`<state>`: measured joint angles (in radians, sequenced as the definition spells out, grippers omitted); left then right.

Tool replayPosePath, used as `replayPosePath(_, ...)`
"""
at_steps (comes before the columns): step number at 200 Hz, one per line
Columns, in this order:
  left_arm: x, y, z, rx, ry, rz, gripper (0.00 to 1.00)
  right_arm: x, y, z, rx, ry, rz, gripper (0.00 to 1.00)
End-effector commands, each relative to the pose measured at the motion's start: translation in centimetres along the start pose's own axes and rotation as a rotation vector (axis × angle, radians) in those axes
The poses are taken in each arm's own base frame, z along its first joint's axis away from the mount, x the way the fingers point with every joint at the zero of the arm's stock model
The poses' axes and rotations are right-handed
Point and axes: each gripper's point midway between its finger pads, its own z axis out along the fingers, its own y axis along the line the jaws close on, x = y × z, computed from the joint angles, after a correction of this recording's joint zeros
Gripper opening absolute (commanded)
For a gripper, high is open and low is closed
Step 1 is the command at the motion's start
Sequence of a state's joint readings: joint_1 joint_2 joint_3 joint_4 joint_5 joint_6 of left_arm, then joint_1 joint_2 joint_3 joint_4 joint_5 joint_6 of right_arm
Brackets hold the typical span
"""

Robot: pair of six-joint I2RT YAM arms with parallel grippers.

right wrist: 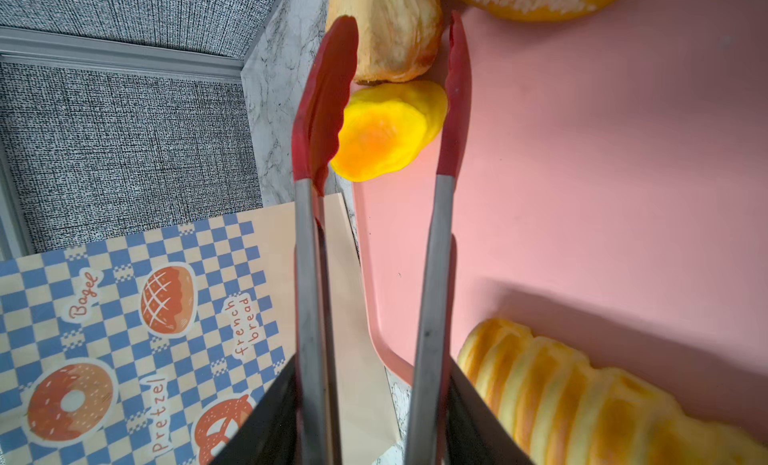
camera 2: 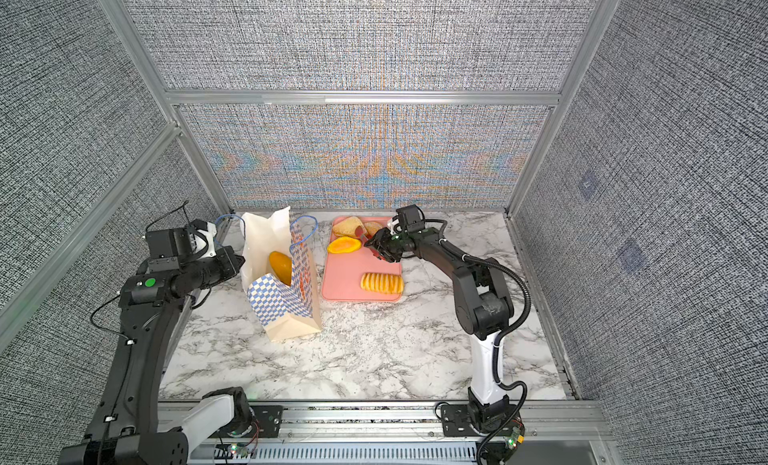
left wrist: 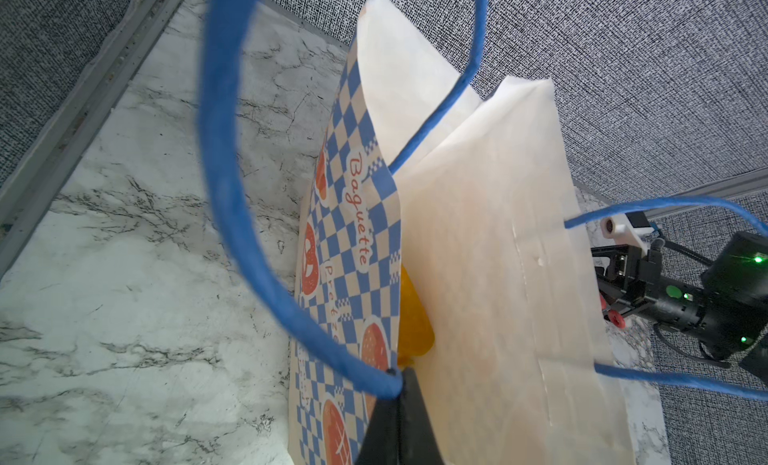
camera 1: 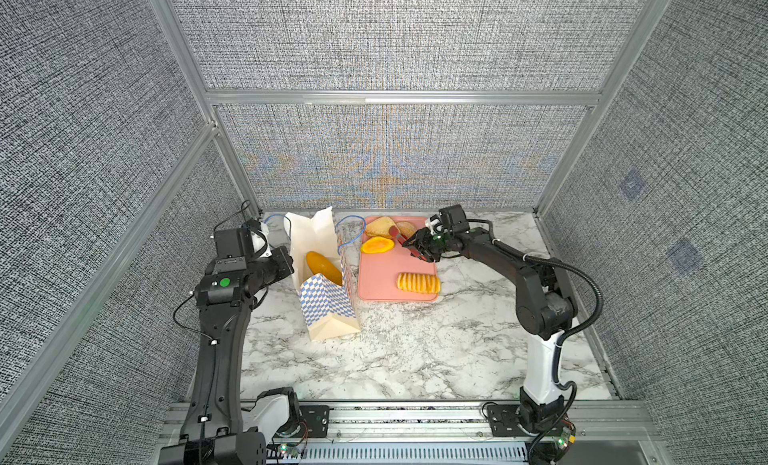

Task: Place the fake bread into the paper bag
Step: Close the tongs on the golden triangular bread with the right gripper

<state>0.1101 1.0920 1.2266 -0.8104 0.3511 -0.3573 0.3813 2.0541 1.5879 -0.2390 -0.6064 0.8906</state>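
In the right wrist view alone, the red-tipped steel tongs [right wrist: 432,276] are seen parted around a smooth yellow piece [right wrist: 386,130] on the pink tray [right wrist: 582,193]. In both top views a smooth loaf [camera 1: 324,267] is seen inside the checkered bag [camera 1: 328,313]

Pink tray [camera 1: 382,276]. Cream paper bag [camera 1: 328,313] — blue-white checker, orange pastry prints, blue cords [left wrist: 224,151]. Red-tipped steel tongs [right wrist: 434,255]. White surface [camera 1: 415,359] — grey marble veining.

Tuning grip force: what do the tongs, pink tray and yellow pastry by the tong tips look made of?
Tongs: brushed grey metal arms, likely steel; matte red tips that look like silicone.
Pink tray: smooth matte surface, rounded rim; probably plastic or silicone.
Yellow pastry: bright even colour, smooth rounded surface; looks like foam or soft plastic, unclear which.
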Motion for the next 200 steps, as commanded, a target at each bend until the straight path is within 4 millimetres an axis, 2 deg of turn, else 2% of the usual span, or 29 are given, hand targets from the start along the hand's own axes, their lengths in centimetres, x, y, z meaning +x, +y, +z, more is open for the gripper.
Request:
replayPosePath(1,0.6,0.3,0.1,-0.008,0.025,0.011,0.00,-0.7,1.1,0.2,-0.042,-0.010,-0.016,0.50)
replayPosePath(98,0.6,0.3,0.1,-0.012,0.026,0.013,0.00,-1.4,0.4,1.5,-0.037,-0.012,0.008,0.44)
replayPosePath(143,0.6,0.4,0.0,-0.016,0.023,0.014,0.00,-0.8,0.7,0.9,-0.037,-0.013,-0.002,0.39)
replayPosePath(200,0.5,0.3,-0.2,-0.016,0.018,0.016,0.00,-0.1,1.5,-1.0,-0.039,-0.032,-0.036,0.34)
